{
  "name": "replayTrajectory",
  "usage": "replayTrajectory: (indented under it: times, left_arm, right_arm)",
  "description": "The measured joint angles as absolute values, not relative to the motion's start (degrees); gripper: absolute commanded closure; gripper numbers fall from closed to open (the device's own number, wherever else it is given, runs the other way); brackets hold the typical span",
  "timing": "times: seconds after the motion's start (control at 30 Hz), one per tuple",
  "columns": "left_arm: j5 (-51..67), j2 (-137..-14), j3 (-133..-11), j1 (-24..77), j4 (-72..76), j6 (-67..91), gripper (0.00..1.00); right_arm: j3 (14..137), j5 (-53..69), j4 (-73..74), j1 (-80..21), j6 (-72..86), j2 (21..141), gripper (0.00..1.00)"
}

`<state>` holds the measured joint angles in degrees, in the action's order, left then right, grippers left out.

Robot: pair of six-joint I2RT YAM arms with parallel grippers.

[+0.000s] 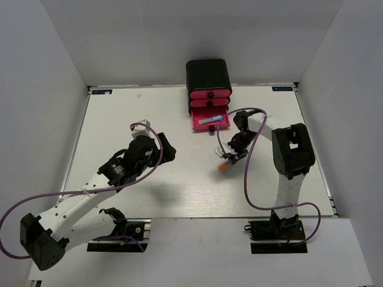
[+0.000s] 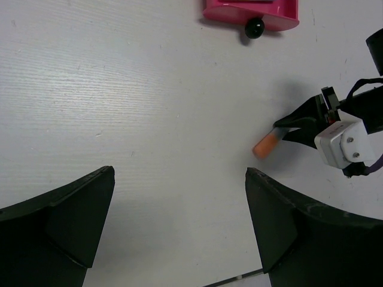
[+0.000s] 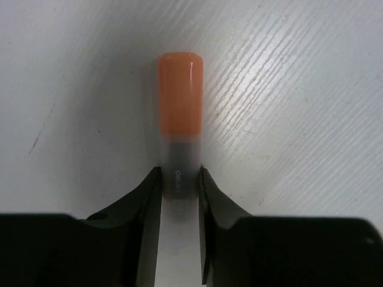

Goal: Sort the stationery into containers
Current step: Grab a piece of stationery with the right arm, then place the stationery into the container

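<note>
At the far left, find the left gripper [image 2: 179, 172] hanging over the bare white table [image 1: 119, 119], fingers [image 2: 66, 215] spread wide, empty, well apart from anything to sort. Further right, at the back edge, note the black cabinet [image 1: 207, 73] with its two upper pink drawers [image 1: 200, 94] shut, so cannot say what lies inside. Below those, see the bottom drawer [image 1: 196, 124] pulled out toward the arms, round black knob [image 2: 255, 27] at its front, and in it one pale blue-grey stick [image 1: 209, 120] lying crosswise: counts as one piece put away. Just right of that drawer and nearer the arms, find the orange marker [image 3: 179, 95], stubby, with an orange cap and a grey barrel, clamped by the barrel in the right gripper [image 3: 179, 173], cap pointing away from the wrist. Sits low over the table, near the open drawer but not above it; cannot tell whether touching the surface or just off it. No other loose pen or marker picked out on the table in any view. Judging from that: probably late in the sort, with at least one piece filed and one in hand, yet to be carried over the open drawer. Likely left: letting the marker go inside, then perhaps pushing the drawer shut, though hard to know how many pieces sit in the closed drawers.
</note>
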<state>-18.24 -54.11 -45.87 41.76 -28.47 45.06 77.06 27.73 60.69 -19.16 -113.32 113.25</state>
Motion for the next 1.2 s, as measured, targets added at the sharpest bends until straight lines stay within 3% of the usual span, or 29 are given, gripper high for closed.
replayTrajectory:
  times: [0.07,0.17,0.6,0.77,0.93,1.2]
  left_arm:
    - [-17.74,-54.76,-45.28,41.76,-28.16,45.58,0.0]
    - [-16.78,-56.12,-44.45,41.76,-27.44,46.09,0.0]
    - [-13.04,-56.8,-40.73,41.76,-22.57,48.07,0.0]
    - [-12.4,-56.77,-40.53,41.76,-21.54,48.4,0.0]
    - [-11.75,-56.77,-39.86,41.76,-20.97,48.82,0.0]
    - [-11.11,-56.9,-39.81,41.76,-20.18,48.97,0.0]
  right_arm:
    - [77.06,27.79,60.71,-19.18,-113.14,113.23,0.86]
    - [77.47,28.23,60.58,-19.16,-111.92,113.21,0.91]
    - [91.72,25.71,34.06,-19.14,-80.82,110.59,0.91]
    - [98.59,21.98,27.73,-19.22,-77.32,115.68,0.8]
    - [100.49,19.44,24.51,-19.68,-75.24,120.53,0.47]
    - [100.4,20.08,22.48,-20.45,-71.16,121.82,0.42]
